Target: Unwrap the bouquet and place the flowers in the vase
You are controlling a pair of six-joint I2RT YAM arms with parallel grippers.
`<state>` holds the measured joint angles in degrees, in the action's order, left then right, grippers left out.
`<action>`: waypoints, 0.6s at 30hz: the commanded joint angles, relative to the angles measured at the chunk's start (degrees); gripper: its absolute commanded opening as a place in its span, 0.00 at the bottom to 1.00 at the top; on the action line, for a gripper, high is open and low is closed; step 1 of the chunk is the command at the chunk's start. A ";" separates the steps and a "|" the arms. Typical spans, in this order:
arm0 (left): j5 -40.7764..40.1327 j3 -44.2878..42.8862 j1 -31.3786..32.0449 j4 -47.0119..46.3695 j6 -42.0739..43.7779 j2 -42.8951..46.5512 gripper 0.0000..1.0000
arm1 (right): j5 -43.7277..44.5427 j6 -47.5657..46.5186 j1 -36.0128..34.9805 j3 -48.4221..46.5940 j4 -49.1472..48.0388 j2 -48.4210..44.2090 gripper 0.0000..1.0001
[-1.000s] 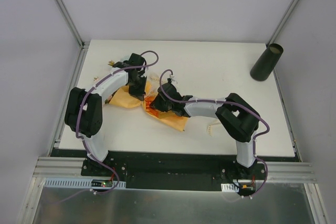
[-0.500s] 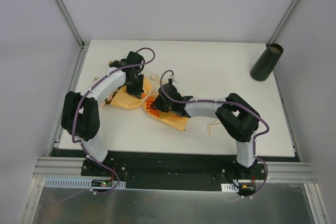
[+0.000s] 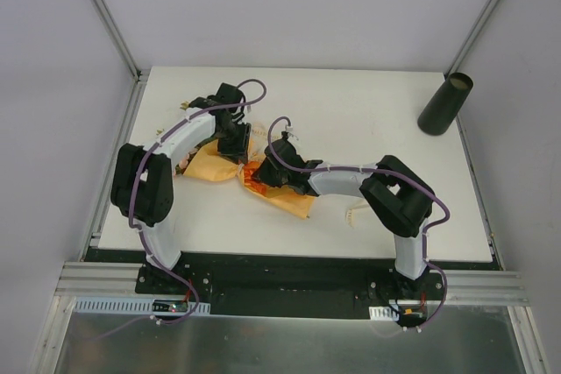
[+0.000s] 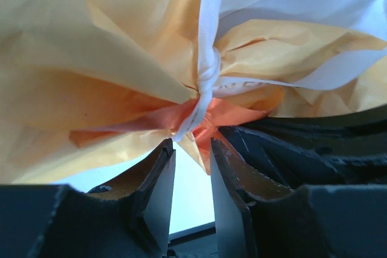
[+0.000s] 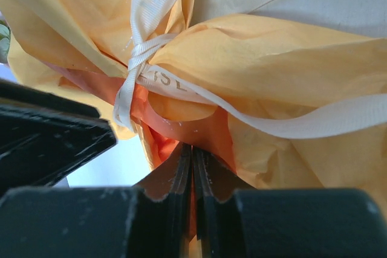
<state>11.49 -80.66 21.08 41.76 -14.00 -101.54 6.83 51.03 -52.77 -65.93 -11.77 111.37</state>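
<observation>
We see the bouquet left of centre on the bench, cream ribbon knotted, nothing unwrapped. Left hand slightly parted, seemingly empty; right hand pinches orange paper. Vase far right, well apart.

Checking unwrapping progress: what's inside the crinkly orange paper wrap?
The crinkly orange paper wrap is cinched shut by a knotted cream ribbon; both wrist views show mostly paper folds. Whatever it holds at the tie is covered.
</observation>
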 commanded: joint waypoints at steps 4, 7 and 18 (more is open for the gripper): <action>0.81 -1.43 0.63 -0.97 2.84 -4.28 0.32 | 1.78 -0.22 0.57 0.89 0.17 -3.09 0.12; 1.70 -0.90 0.63 -2.20 2.57 -4.72 0.31 | 1.70 -0.14 0.65 0.81 -0.01 -3.00 0.12; 2.40 1.03 0.72 -3.26 2.31 -5.07 0.22 | 1.52 -0.14 0.65 0.54 -0.01 -2.74 0.12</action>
<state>12.47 -80.49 21.06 39.31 -12.51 -106.63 6.85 51.00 -52.47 -65.78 -11.79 111.26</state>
